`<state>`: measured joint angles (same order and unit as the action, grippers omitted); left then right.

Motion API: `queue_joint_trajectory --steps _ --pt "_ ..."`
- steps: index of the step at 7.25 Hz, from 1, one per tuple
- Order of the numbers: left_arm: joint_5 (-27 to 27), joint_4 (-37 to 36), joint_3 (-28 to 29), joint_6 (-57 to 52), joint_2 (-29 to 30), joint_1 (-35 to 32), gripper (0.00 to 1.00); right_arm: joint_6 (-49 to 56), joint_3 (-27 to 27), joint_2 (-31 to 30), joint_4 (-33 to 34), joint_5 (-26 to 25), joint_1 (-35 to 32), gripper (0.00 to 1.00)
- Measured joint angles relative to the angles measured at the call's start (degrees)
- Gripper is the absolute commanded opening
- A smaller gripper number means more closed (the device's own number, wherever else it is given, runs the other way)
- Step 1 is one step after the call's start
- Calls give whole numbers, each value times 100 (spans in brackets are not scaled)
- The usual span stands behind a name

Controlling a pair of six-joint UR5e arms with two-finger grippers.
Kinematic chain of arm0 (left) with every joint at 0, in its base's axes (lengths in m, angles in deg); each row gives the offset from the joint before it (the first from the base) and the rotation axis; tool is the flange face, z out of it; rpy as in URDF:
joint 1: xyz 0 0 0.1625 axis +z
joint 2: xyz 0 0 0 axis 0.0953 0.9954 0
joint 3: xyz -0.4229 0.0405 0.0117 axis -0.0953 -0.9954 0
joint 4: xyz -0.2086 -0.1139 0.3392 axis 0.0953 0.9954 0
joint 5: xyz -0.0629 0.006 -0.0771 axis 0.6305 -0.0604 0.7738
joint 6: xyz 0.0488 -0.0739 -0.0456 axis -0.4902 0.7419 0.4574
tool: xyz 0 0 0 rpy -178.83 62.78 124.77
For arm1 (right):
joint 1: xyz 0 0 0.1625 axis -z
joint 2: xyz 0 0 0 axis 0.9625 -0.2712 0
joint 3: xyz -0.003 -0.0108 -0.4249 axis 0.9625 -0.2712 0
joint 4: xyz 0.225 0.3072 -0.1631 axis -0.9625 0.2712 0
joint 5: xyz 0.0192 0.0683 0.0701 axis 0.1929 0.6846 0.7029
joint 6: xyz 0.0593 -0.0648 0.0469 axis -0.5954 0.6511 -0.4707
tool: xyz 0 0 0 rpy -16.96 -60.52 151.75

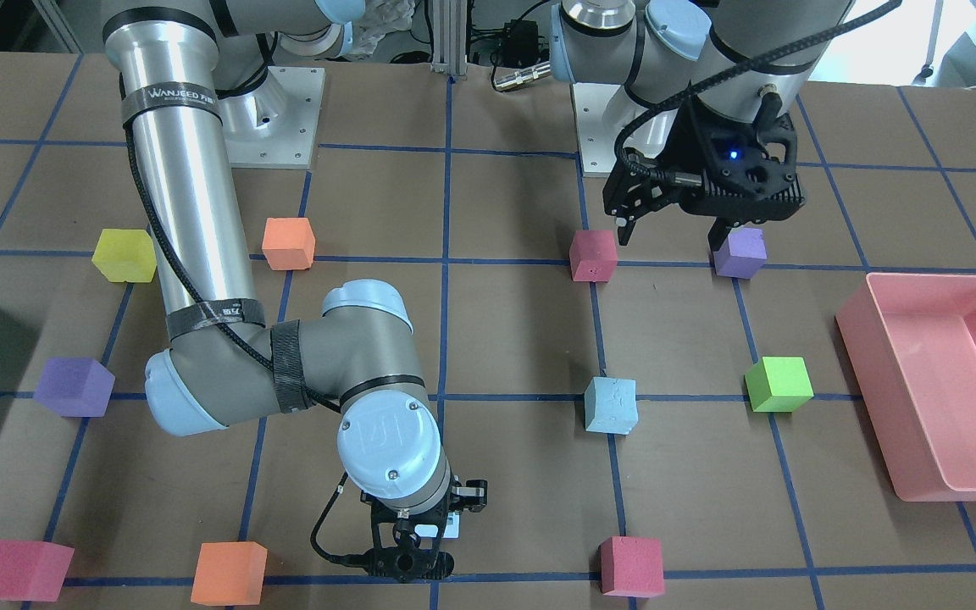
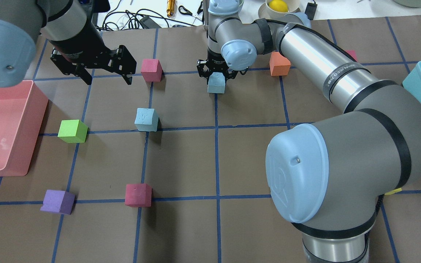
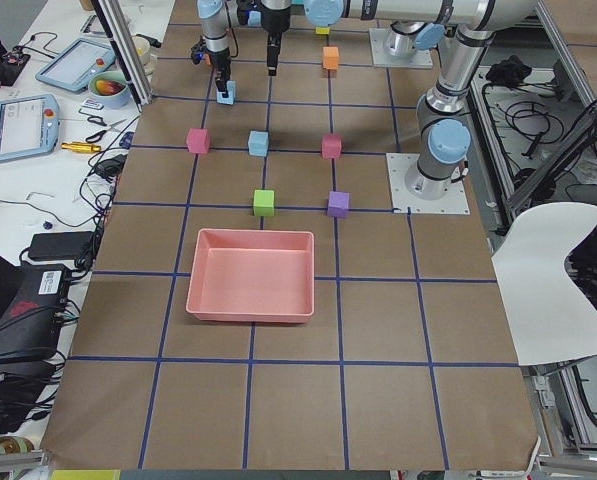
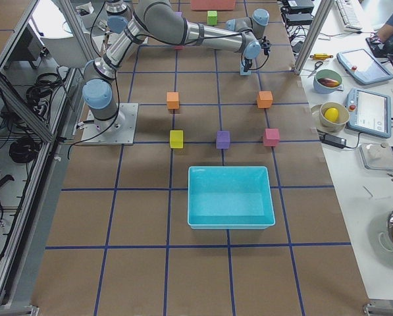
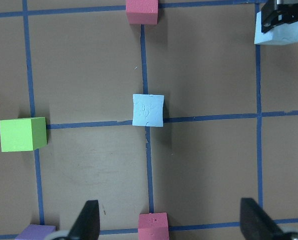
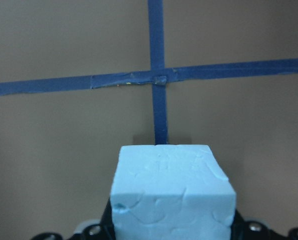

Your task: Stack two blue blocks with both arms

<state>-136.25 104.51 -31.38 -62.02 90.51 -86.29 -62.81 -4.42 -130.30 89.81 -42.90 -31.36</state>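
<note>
One pale blue block (image 2: 146,119) rests on the table at a tape crossing, and it sits at the centre of the left wrist view (image 5: 148,110). My left gripper (image 2: 108,78) is open and empty, hovering above the table beyond and to the left of that block. My right gripper (image 2: 216,74) is opening around the second pale blue block (image 2: 216,84), its fingers still at the block's sides close to the table near the far edge. That block fills the bottom of the right wrist view (image 6: 172,192). I cannot tell whether it touches the table.
A pink bin (image 2: 31,109) stands at the left, a teal bin (image 2: 420,73) at the right. Around the free block lie a red cube (image 2: 151,70), a green cube (image 2: 72,131), another red cube (image 2: 137,195) and a purple cube (image 2: 57,201). An orange cube (image 2: 279,63) lies near the right gripper.
</note>
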Motion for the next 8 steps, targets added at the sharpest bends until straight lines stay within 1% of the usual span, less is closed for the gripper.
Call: queue_joint_trajectory --steps 2,4,6,8 --pt "4 -299 -84 60 299 7 100 3 44 -41 4 -13 3 100" --pt "-2 -801 -179 52 753 9 100 40 54 -313 -193 -67 29 100" --pt "-2 -1701 -456 18 1317 9 100 85 100 -988 -1006 -106 341 100" --pt "-8 -2562 -875 -18 1764 9 100 530 339 -1829 -1901 -179 878 100"
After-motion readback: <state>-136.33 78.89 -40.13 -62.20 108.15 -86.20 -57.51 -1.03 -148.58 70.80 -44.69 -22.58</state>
